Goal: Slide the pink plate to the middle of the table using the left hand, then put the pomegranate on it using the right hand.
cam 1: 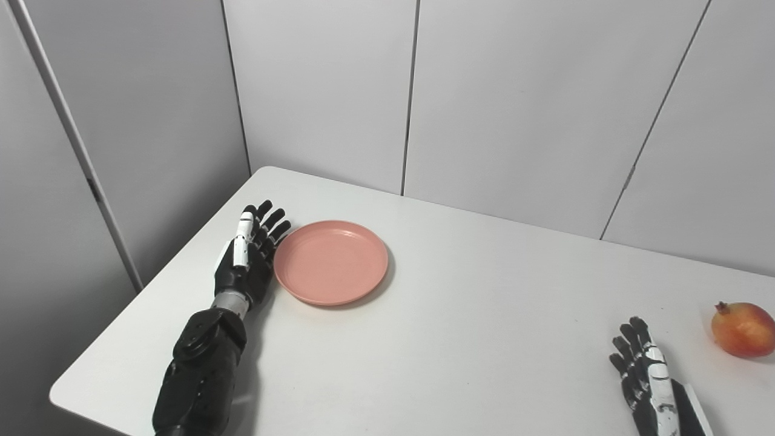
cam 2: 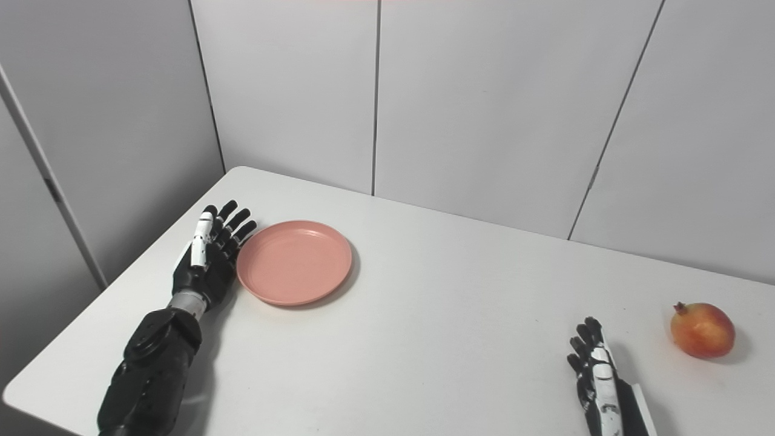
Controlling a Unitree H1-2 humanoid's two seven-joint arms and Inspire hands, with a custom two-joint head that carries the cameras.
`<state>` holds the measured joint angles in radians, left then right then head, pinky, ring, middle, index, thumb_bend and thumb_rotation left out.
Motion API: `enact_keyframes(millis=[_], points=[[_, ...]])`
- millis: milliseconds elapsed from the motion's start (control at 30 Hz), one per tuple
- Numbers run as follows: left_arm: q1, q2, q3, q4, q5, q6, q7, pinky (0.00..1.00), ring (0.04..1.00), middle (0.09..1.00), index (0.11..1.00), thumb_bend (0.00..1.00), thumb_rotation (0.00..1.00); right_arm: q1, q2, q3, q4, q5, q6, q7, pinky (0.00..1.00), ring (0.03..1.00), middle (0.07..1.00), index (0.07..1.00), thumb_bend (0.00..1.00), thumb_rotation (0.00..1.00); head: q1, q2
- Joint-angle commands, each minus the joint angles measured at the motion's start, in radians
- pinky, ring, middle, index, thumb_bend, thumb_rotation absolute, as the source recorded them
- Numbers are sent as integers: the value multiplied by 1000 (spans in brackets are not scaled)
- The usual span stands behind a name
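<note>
The pink plate [cam 1: 330, 261] lies flat on the left part of the white table [cam 1: 460, 315]. My left hand [cam 1: 248, 257] stands open on its edge right against the plate's left rim, fingers stretched out and pointing away from me. A red-orange pomegranate [cam 1: 743, 330] sits near the table's right side. My right hand [cam 1: 642, 369] rests open near the front edge, a little left of the pomegranate and apart from it, holding nothing.
Grey wall panels [cam 1: 502, 103] close off the far side and the left of the table. The table's rounded left corner [cam 1: 60, 393] and left edge lie close beside my left forearm [cam 1: 200, 375].
</note>
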<state>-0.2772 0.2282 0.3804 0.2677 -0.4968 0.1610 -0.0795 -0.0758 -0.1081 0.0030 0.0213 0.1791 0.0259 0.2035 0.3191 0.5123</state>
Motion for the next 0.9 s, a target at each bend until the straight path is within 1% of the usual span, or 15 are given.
enact_keyframes(millis=[0, 200, 433, 467, 633, 733, 867], points=[[-20, -6, -18, -10, 5, 9, -9, 946, 932, 934, 929, 392, 1000, 4, 9, 4, 9, 1, -19, 2, 1000, 1000, 1000, 1000, 343, 1000, -2, 2], [-22, -10, -49, -4, 8, -3, -28, 964, 951, 950, 941, 390, 1000, 4, 14, 6, 6, 3, -12, 1, 1000, 1000, 1000, 1000, 360, 1000, -15, 6], [-25, -25, -76, -37, 42, 16, 1, 933, 928, 928, 921, 378, 1000, 3, 16, 10, 11, 0, -20, 4, 1000, 1000, 1000, 1000, 360, 1000, -29, 11], [-26, -26, -79, -39, 44, 18, 1, 931, 927, 927, 920, 376, 1000, 3, 17, 11, 11, -1, -20, 4, 1000, 1000, 1000, 1000, 360, 1000, -41, 15], [-30, -31, -99, -46, 50, 32, -8, 954, 940, 941, 938, 391, 1000, 3, 16, 15, 13, -5, -22, 6, 1000, 1000, 1000, 1000, 379, 1000, -46, 17], [-31, -38, -105, -51, 51, 41, -4, 949, 933, 933, 927, 392, 1000, 3, 16, 17, 10, -4, -22, 8, 1000, 1000, 1000, 1000, 379, 1000, -51, 18], [-30, -47, -117, -57, 61, 53, 4, 945, 931, 932, 928, 393, 1000, 5, 18, 18, 1, -2, -7, 6, 1000, 1000, 1000, 1000, 377, 1000, -58, 22]])
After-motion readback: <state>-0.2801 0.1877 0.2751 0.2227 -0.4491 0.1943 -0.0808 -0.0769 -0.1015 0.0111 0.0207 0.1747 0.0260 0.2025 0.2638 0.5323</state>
